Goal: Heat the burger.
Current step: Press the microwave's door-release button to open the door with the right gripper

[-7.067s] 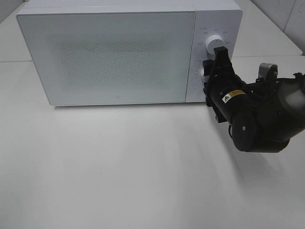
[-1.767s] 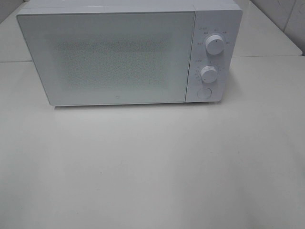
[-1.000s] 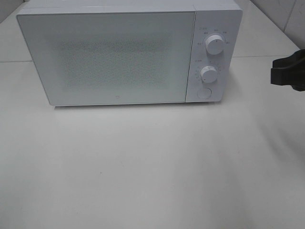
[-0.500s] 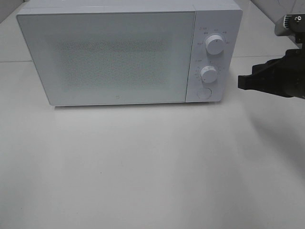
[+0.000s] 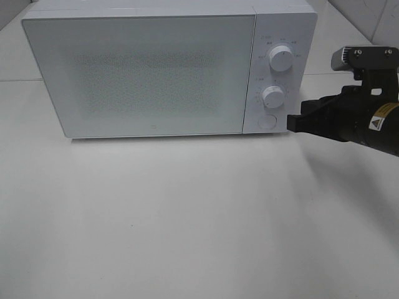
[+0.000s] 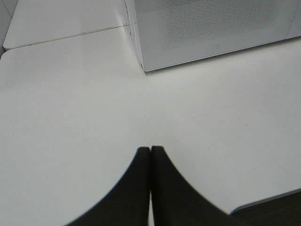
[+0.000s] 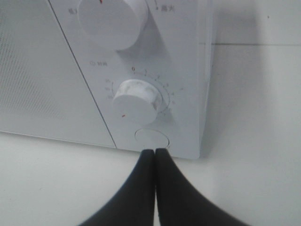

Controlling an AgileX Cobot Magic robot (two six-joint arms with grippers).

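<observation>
Microwave (image 5: pixel 143 75), door closed, on the counter (image 5: pixel 187 218). The right hand (image 5: pixel 292 122), fingers pressed together and empty, is held just beside the round button (image 5: pixel 267 121). The left hand (image 6: pixel 150 149), likewise closed, is held near-left. The burger's place cannot be told.

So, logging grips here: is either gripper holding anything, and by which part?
Nothing is held: right gripper shut empty by the round button, left gripper shut empty over the table.

left pincer (image 6: pixel 150 149): closed, empty | right pincer (image 7: pixel 155 151): closed, empty, pointing level
</observation>
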